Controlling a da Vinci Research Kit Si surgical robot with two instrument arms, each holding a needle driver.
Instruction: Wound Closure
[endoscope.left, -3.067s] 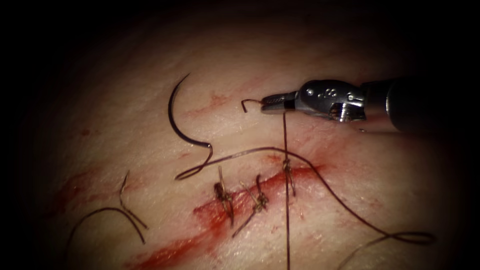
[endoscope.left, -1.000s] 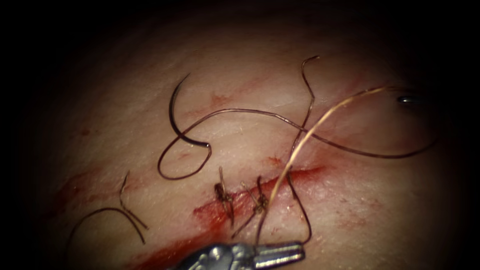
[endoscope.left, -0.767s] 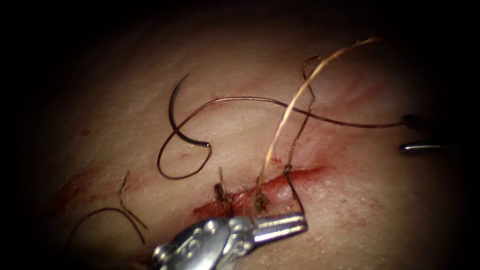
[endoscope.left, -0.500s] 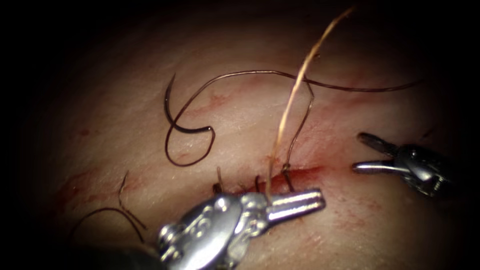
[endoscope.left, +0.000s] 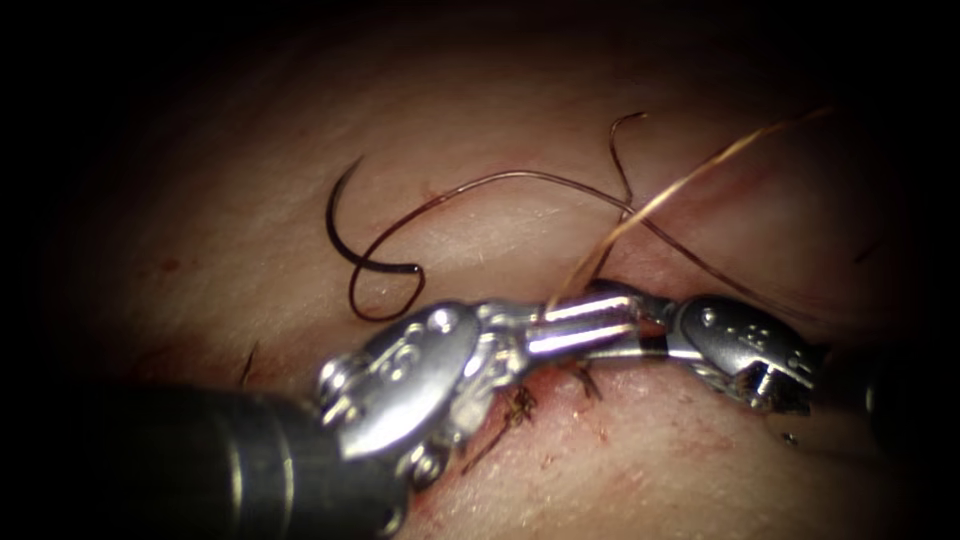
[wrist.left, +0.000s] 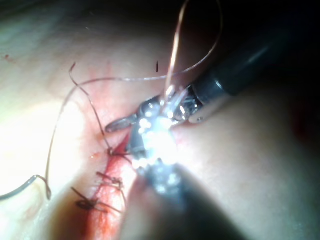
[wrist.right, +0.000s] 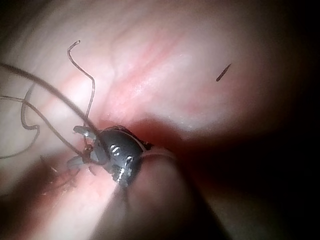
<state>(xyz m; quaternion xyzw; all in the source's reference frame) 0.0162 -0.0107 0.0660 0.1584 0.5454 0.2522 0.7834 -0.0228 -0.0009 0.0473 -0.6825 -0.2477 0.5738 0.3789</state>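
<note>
Both tools meet right over the cut (wrist.left: 107, 212) in the middle of the tissue (endoscope.left: 500, 130). The left tool (endoscope.left: 620, 322) reaches in from the near left corner of the endoscope view with its jaws pressed together, pinching the thread (endoscope.left: 690, 182). A pale strand rises out of those jaws and runs up toward the far right edge of the tissue. The right tool (wrist.right: 79, 146) faces it from the right with its jaws spread. One jaw sits above and one below the tip of the left tool, and they hold nothing. The right wrist view shows the two jaws standing clearly apart, with dark thread passing close by them. The needle (endoscope.left: 334, 232) is free: it lies flat on the tissue to the left of the cut, toward the far side, well apart from both tools, and no part of it is in the tissue. From its blunt end the dark thread curls into a small loop, then arcs right across the tissue and crosses the pale strand just beyond the tools. Finished stitches (endoscope.left: 520, 402) with short tails sit along the cut just beside the left tool's wrist. Red fluid (wrist.left: 102, 227) lies in the cut around them.
</note>
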